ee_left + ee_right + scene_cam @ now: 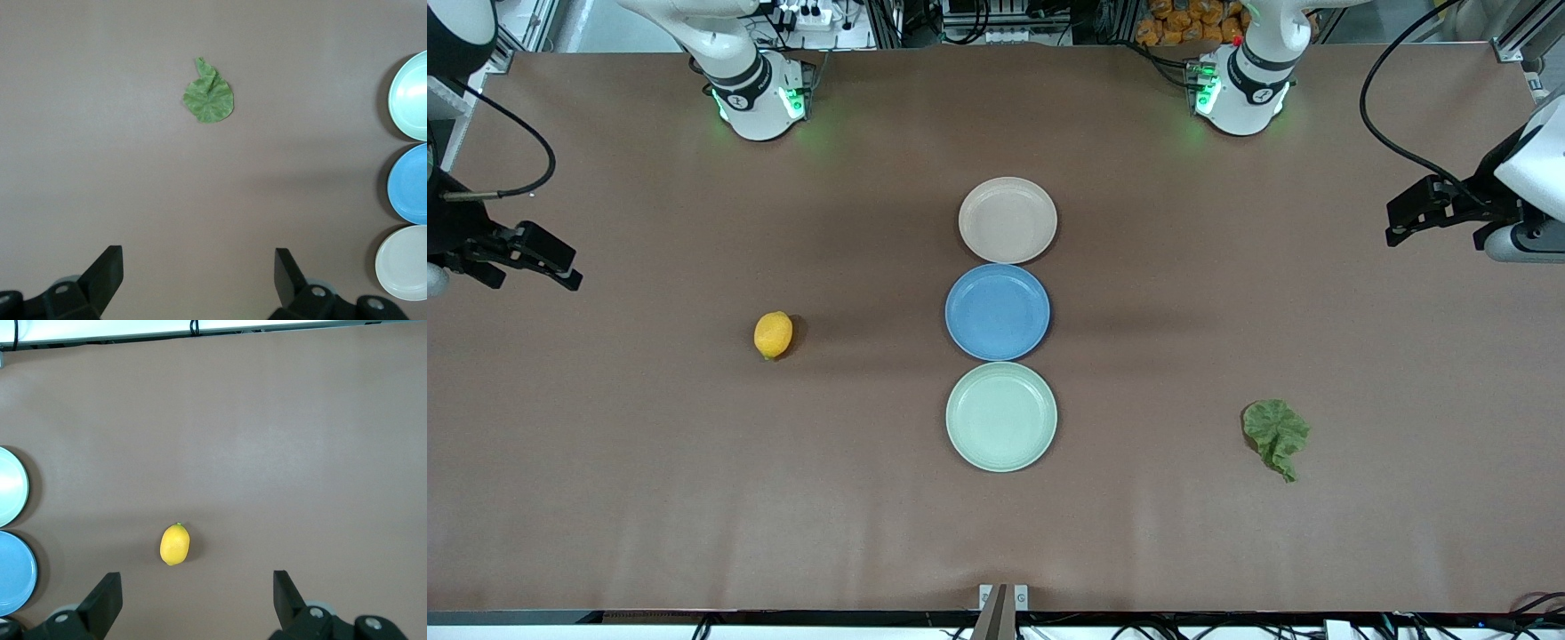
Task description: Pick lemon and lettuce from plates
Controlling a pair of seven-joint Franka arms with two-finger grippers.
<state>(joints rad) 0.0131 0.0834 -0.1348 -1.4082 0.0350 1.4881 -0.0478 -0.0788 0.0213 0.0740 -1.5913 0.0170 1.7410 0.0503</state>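
Observation:
The yellow lemon (773, 334) (175, 544) lies on the bare table toward the right arm's end, not on a plate. The green wrinkly lettuce (1276, 434) (209, 99) lies on the table toward the left arm's end. Both task plates stand empty in the middle: the beige-pink plate (1008, 220) (403, 263) and the mint plate (1001, 416) (410, 97) (10, 487). My right gripper (565, 267) (197, 590) hangs open over bare table at its end, holding nothing. My left gripper (1400, 227) (199, 267) hangs open over bare table at its end, also holding nothing.
An empty blue plate (998, 311) (410, 183) (13, 573) sits between the two task plates, touching both, in a row running toward the front camera. A brown cloth covers the table. The arm bases stand along the table's edge farthest from the front camera.

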